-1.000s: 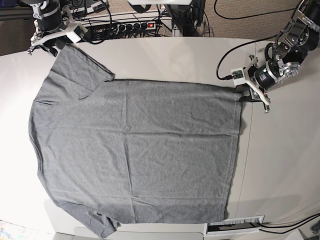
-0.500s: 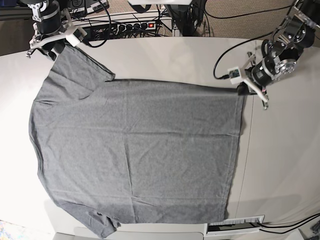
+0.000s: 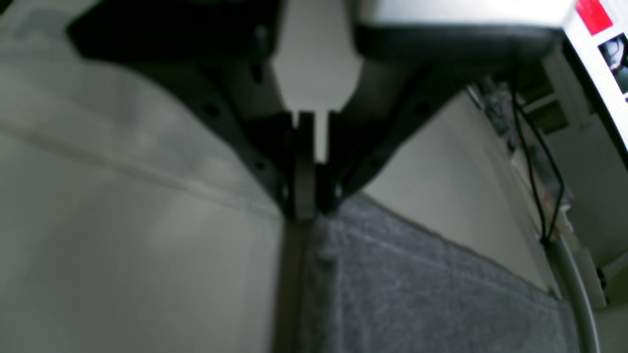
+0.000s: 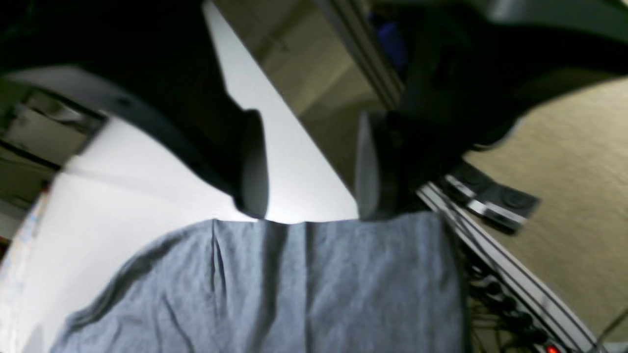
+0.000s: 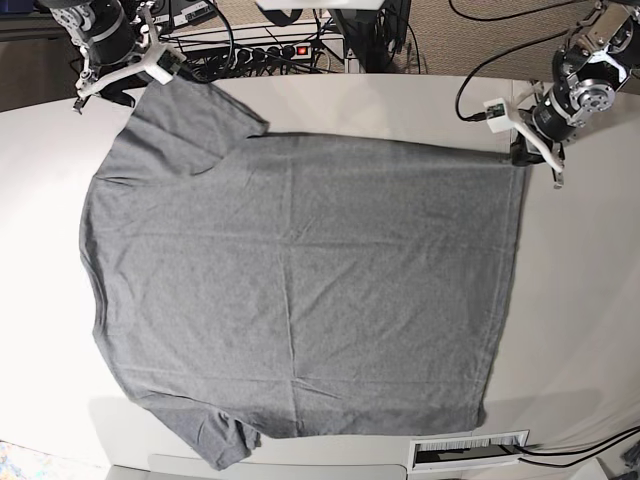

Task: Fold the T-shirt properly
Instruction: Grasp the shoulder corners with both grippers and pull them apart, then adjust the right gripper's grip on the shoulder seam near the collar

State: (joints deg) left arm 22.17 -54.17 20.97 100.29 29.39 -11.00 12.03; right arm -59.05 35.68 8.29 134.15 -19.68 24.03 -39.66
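Here, right claw [image 5: 118, 82] at the bench's [image 5: 330, 105] far left corner: dark fingers [image 4: 252, 166] spread, hovering beside the sleeve hem of the T-shirt [image 5: 300, 290], not pinching it. The shirt is heather-grey knit, soft and lightly creased, spread flat over most of the pale matte bench, sleeves to the left and hem to the right. No print or readable writing. A power strip [image 5: 272, 49] with a red switch and tangled black cables [image 5: 210, 40] lie behind the bench. Left claw [image 5: 525, 152] at the far right, pressed together on the shirt's hem corner.
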